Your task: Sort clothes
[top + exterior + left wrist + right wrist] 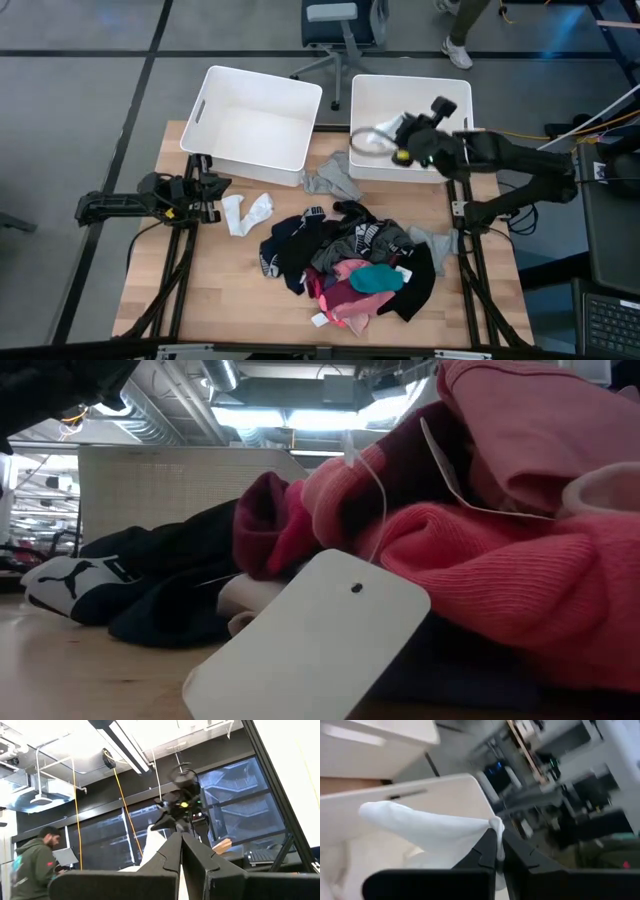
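Sorting looks barely begun. The right gripper (pixel 400 135), jaws pinching a white garment (pixel 427 832), hangs over the right bin (pixel 455 92). The clothes pile (pixel 350 265) lies on the worktop (pixel 180 290) near that bin. The left gripper (pixel 212 196), jaws clenched empty, waits farther away.

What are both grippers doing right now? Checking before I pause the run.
Left gripper: shut, empty, parked at the table's left edge.
Right gripper: shut on a white garment, over the right bin.

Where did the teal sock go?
In the high view the teal garment lies on top of the clothes pile, toward its right side, touching the pink garments.
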Controlling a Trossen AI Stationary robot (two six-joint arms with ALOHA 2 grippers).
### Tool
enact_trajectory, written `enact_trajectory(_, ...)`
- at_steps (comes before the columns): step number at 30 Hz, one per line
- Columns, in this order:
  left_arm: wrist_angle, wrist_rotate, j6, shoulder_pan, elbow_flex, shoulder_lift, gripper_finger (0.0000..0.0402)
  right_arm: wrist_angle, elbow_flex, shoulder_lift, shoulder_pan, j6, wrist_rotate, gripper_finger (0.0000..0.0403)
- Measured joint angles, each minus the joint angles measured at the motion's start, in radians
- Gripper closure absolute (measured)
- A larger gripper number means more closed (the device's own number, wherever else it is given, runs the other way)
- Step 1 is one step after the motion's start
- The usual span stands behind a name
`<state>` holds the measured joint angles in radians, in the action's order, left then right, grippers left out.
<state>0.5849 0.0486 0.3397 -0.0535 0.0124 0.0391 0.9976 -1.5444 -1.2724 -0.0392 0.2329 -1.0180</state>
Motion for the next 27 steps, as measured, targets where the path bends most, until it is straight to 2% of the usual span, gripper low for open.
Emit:
enact_trajectory(2,0.0,0.0,0.0,0.0,0.0,0.0,0.0398,0.001,0.0,0.0,-0.062,-0.001,0.047,0.0382)
enact_trajectory(8,0.0,0.0,0.0,0.0,0.0,0.0,0.0398,0.0,0.001,-0.004,-0.25,-0.098,0.289,0.0382)
enact_trajectory(15,0.001,0.0,0.0,0.0,0.0,0.0,0.0398,0.004,0.002,-0.028,-0.379,-0.178,0.45,0.0369)
enact_trajectory(19,0.002,0.0,0.0,0.0,0.0,0.0,0.0398,0.005,0.002,-0.047,-0.389,-0.183,0.453,0.0328)
enact_trajectory(25,0.002,0.0,0.001,0.0,0.0,0.0,0.0398,-0.009,0.002,-0.058,-0.387,-0.184,0.459,0.0239)
enact_trajectory(27,0.002,0.0,0.003,0.0,0.0,0.0,0.0398,-0.02,0.002,-0.058,-0.383,-0.188,0.505,0.0211)
